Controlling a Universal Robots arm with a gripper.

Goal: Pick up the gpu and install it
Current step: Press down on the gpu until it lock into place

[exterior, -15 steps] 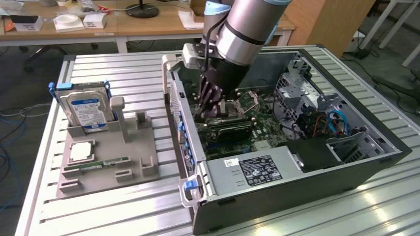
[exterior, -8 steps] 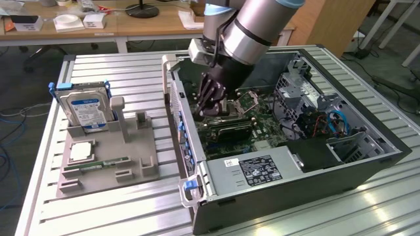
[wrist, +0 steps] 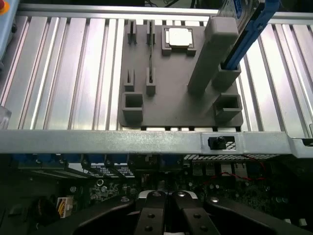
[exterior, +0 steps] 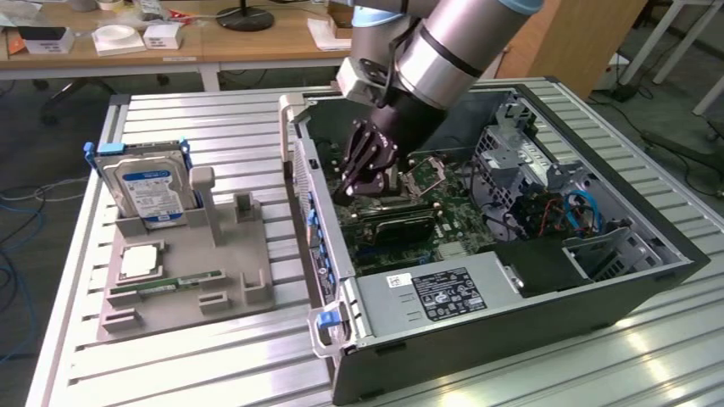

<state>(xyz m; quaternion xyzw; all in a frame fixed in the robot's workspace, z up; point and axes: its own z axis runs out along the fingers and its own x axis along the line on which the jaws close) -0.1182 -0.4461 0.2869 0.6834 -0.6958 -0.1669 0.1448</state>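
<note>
gripper [exterior: 364,174]: lowered inside the open computer case [exterior: 633,280], over the motherboard [exterior: 436,182] | fingers: clenched together, nothing visibly held | gpu: position cannot be told | holder tray [wrist: 171,105] on counter [exterior: 226,114]: hard drive [exterior: 147,188] kept upright for easy pickup

I count one open computer case [exterior: 498,280], one grey parts holder [exterior: 192,263] at left, carrying one hard drive [exterior: 145,188], one processor chip [exterior: 138,261] and one RAM stick [exterior: 169,283]

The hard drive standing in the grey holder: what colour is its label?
Blue and white; the hard drive shows best in the exterior view.
</note>
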